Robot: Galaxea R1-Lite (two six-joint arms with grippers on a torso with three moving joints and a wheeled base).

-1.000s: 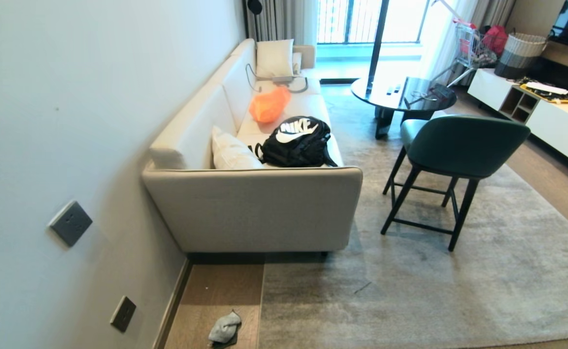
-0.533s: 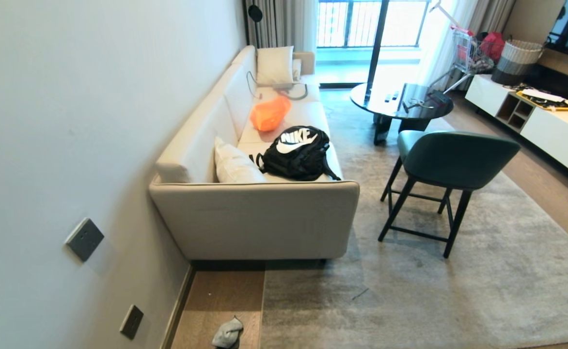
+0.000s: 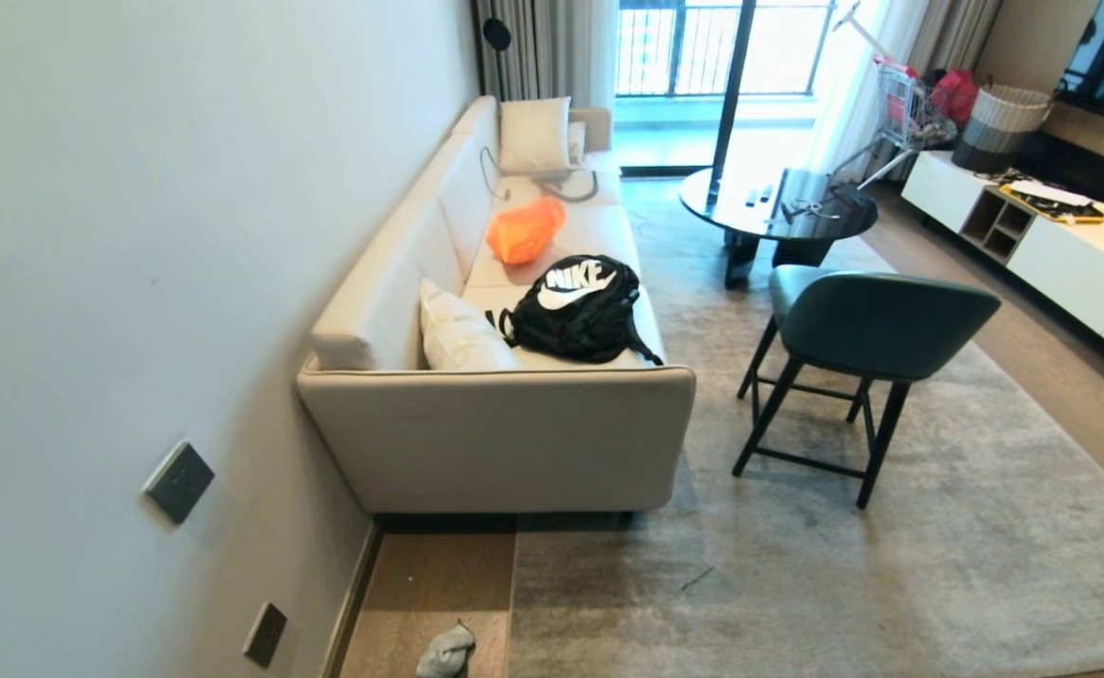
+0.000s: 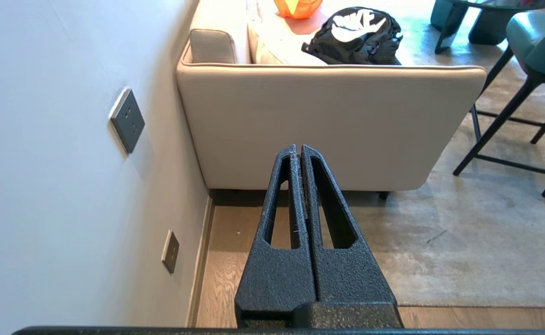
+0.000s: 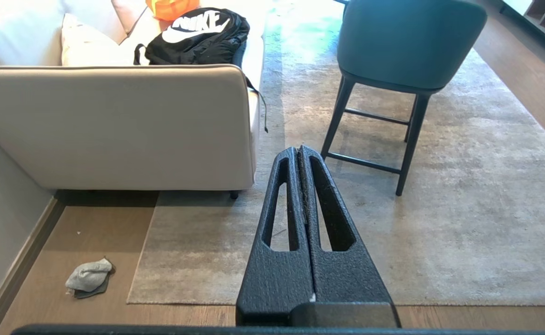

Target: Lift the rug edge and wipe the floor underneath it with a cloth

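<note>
While both arms hang idle, high above the ground, the left gripper (image 4: 299,151) has its black fingers pressed flat together with nothing between them, pointing toward the sofa (image 4: 328,125) end and the strip of floor (image 4: 235,232) by the wall (image 4: 44,163). The right gripper (image 5: 299,151) is closed and empty in the same way, aimed over the rug (image 5: 440,232) near the chair (image 5: 407,42). Neither gripper shows in the head view. The cloth (image 5: 89,277) is a small crumpled pale grey-blue rag with a darker layer showing beneath, lying on the bare wood floor between the baseboard (image 5: 16,265) and the rug edge (image 5: 141,251), apart from both. The rug lies flat, pale grey-beige with darker smudges, its square corner (image 5: 130,300) just beside the cloth. A backpack (image 3: 578,309) sits on the sofa.
</note>
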